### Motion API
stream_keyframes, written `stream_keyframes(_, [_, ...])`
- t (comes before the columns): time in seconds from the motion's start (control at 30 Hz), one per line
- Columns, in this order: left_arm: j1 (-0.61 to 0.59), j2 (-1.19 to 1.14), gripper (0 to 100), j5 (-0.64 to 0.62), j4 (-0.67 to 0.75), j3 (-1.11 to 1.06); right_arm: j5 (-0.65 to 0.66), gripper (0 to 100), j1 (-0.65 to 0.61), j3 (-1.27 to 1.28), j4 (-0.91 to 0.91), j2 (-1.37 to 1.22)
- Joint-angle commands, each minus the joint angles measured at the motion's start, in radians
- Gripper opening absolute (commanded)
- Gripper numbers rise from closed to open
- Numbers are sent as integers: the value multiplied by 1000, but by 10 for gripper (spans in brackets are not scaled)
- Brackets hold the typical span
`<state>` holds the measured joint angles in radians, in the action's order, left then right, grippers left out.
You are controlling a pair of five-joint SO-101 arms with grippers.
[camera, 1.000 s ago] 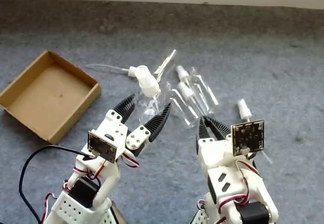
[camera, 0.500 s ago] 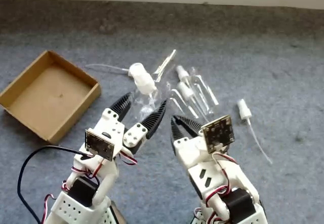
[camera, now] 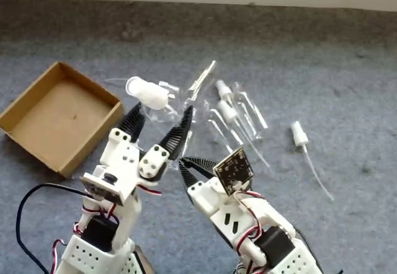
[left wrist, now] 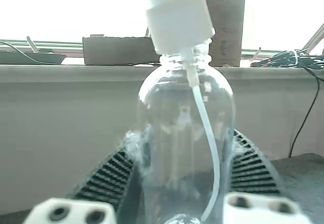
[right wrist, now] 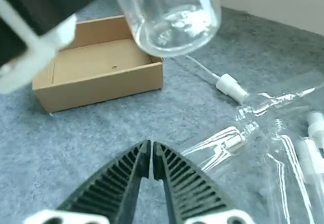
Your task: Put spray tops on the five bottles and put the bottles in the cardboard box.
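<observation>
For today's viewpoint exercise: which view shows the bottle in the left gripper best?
Left wrist view: bottle close up, spray top and tube clear. High view shows it from above; right wrist, its base.

White arms point(camera: 122, 162), ribbed black tool fingers point(camera: 131, 123)

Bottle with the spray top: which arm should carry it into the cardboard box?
Left. The left gripper is shut on the bottle, held off the table, and the cardboard box lies on that arm's side. The right gripper is shut and empty.
</observation>
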<state>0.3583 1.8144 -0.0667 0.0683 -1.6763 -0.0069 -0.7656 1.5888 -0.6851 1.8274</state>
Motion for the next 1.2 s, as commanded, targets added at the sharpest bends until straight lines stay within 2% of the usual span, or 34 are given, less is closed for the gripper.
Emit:
stream_keyframes(0.0, [101,13,88,2,25,-19,0,5,-13,36,124,8])
stream_keyframes(0.2, [185,13,88,3,-89,-19,-3,5,-12,68,200,8])
stream_keyframes(0.47, [200,13,88,5,-107,-19,-2,5,-5,67,197,8])
stream_keyframes(0.83, [199,13,88,8,-196,-19,-6,5,231,67,200,8])
stream_keyframes(1.17, [202,13,88,8,-196,-19,-6,5,275,67,202,8])
